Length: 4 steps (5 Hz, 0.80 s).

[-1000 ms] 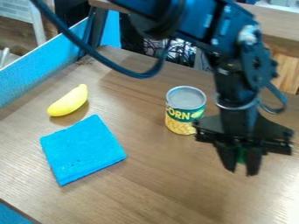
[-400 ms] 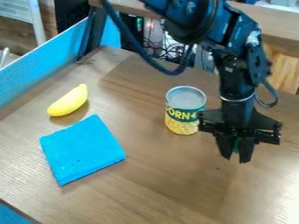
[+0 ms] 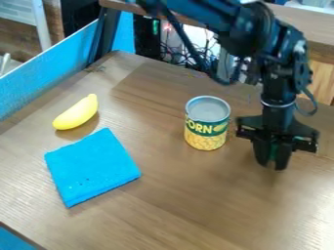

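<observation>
Seemingly a lab: robot arm (image 3: 277, 88), wooden table (image 3: 182, 195), tangled cables (image 3: 186, 54) behind.

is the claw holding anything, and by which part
Something green shows in the claw; whether it's held, and by which part, can't be told.

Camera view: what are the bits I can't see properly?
Hidden in the camera view:
- The green bit at the gripper: mostly covered by black gripper parts, too small to name.
- The corn can: its back is turned away, and its top hides the inside.
- The blue cloth: it covers whatever is underneath.
- The arm: cut off by the top edge.
</observation>
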Each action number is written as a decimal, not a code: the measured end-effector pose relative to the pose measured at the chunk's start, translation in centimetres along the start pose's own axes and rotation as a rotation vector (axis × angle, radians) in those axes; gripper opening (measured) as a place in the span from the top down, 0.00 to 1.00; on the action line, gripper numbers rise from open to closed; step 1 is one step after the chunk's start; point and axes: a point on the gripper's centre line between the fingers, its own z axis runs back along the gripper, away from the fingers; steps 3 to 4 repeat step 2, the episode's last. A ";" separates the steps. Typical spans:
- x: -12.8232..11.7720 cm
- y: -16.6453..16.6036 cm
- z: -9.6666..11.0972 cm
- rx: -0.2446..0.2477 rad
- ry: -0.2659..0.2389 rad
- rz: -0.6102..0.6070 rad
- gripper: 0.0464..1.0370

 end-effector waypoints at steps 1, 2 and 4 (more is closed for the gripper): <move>1.7 -0.5 -1.2 0.005 0.021 -0.022 0.72; 2.1 -0.5 -1.3 0.005 0.033 -0.027 0.68; 2.1 -0.5 -1.3 0.005 0.033 -0.027 0.68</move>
